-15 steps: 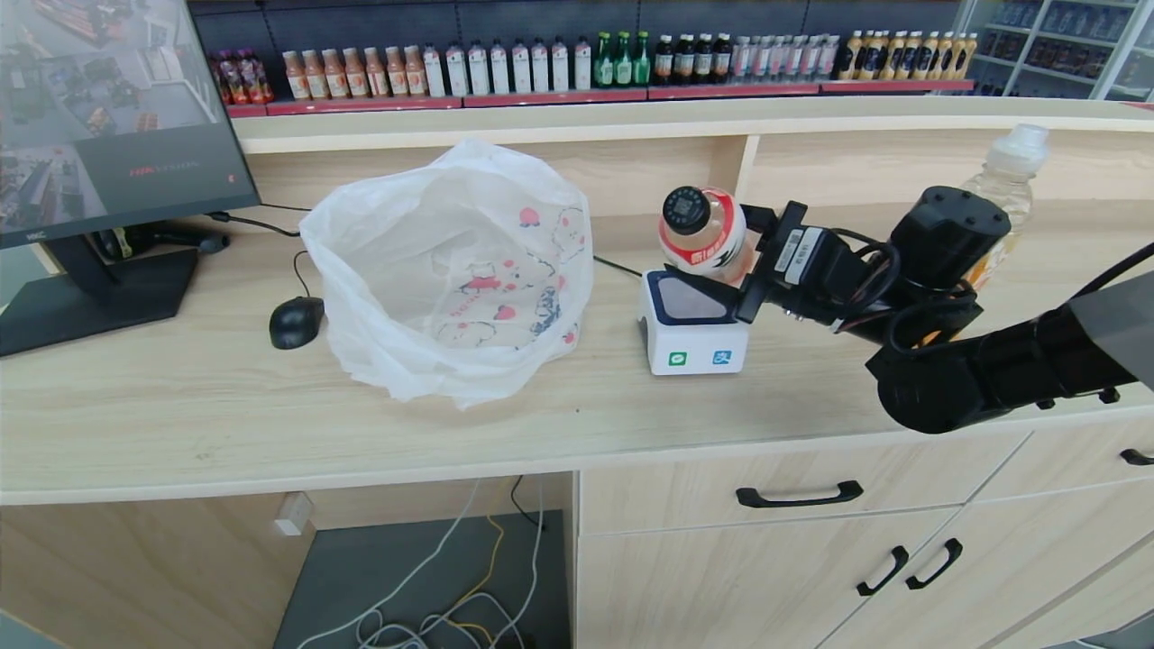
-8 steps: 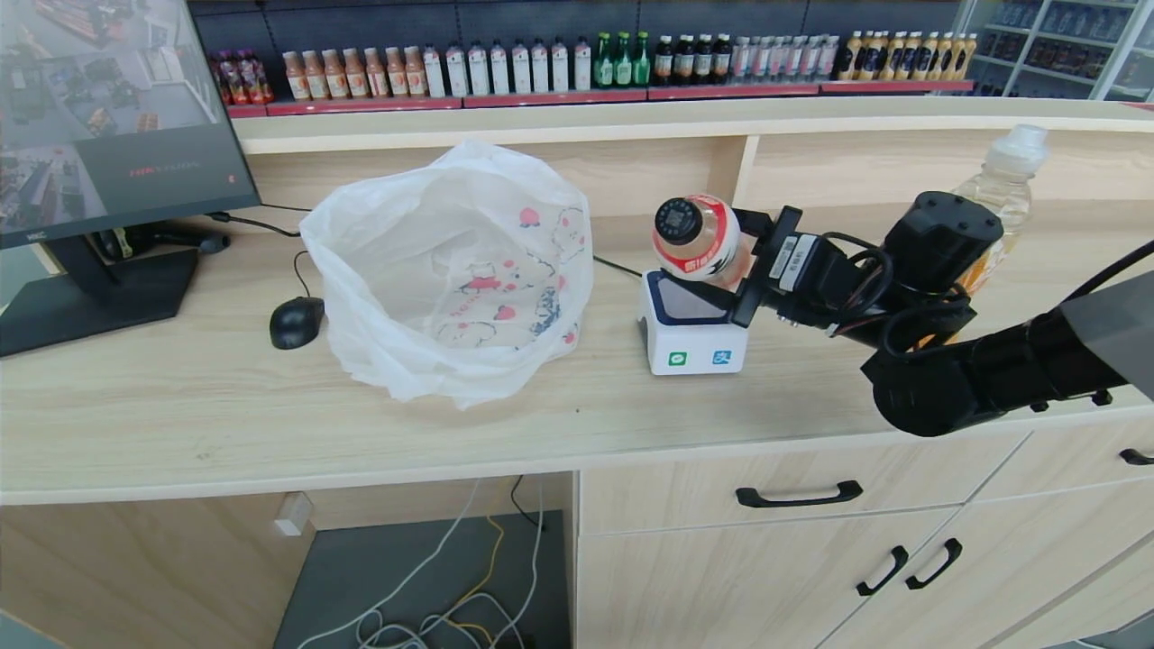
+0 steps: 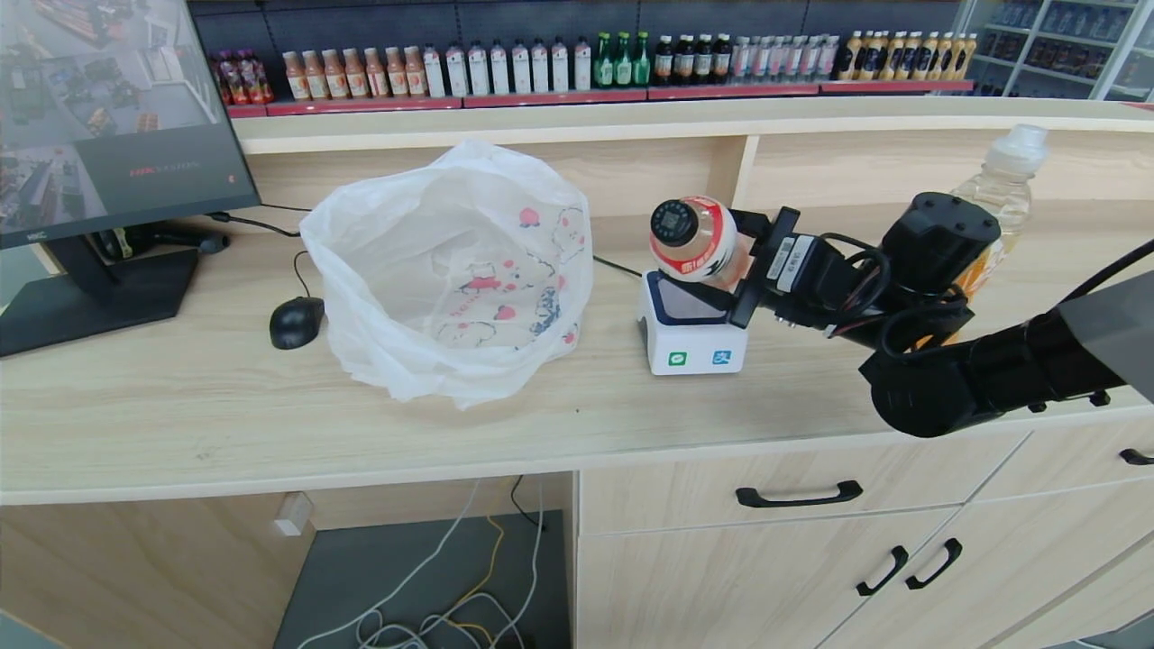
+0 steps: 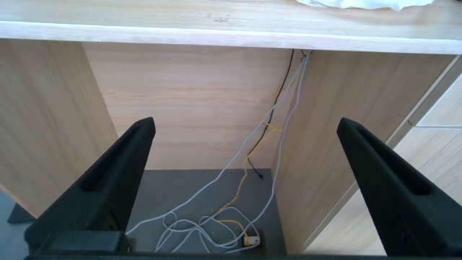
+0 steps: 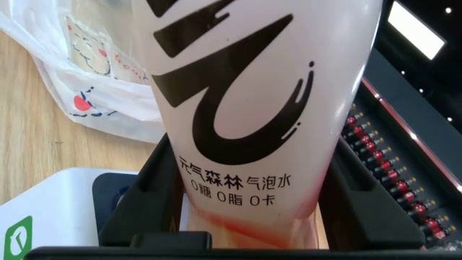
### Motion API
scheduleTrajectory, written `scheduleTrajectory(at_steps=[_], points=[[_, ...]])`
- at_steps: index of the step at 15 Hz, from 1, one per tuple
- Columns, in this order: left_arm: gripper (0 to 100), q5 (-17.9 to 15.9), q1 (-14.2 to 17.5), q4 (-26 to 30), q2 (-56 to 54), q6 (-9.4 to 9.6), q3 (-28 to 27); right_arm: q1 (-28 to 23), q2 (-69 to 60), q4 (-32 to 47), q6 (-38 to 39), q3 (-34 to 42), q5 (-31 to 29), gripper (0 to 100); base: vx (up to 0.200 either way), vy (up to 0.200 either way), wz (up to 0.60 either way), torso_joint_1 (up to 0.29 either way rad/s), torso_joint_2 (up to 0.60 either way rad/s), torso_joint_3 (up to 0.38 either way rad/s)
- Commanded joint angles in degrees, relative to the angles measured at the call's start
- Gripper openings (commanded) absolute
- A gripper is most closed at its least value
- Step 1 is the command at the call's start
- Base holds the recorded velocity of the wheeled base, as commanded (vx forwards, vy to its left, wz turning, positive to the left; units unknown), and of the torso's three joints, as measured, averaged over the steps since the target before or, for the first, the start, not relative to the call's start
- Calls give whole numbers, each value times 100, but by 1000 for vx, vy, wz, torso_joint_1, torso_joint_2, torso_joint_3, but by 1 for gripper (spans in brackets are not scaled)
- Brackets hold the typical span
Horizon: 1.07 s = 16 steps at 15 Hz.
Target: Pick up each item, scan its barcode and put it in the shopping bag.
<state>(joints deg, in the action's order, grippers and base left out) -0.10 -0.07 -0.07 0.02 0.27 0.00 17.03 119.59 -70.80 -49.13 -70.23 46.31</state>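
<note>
Your right gripper (image 3: 741,257) is clamped on the bottle (image 3: 692,236). The bottle lies tipped on its side between the jaws, cap end toward the shopping bag (image 3: 451,270), just above the scanner (image 3: 692,335) on the desk (image 3: 180,397). Your left gripper (image 4: 245,130) is above desk height, out in front of the desk edge, fingers wide apart.

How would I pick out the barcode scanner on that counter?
Look along the wooden counter, right of the white plastic bag. The scanner is the small white box with a dark slanted top, just beneath the bottle that the right gripper holds.
</note>
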Motion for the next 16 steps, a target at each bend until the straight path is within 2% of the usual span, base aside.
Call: scheduleTrajectory(at_steps=[1, 7, 10, 16], points=[[100, 1, -1, -1, -2, 0, 0, 2, 12, 5, 0, 1, 1, 0, 0, 0, 0, 0, 0, 0], [100, 1, -1, -1, -2, 0, 0, 2, -85, 23, 35, 1, -26, 0, 0, 0, 0, 0, 0, 0], [100, 1, -1, -1, -2, 0, 0, 116, -375, 348, 140, -35, -122, 0, 0, 0, 0, 0, 0, 0], [100, 1, -1, -1, -2, 0, 0, 318, -744, 365, 1002, -87, -553, 0, 0, 0, 0, 0, 0, 0]])
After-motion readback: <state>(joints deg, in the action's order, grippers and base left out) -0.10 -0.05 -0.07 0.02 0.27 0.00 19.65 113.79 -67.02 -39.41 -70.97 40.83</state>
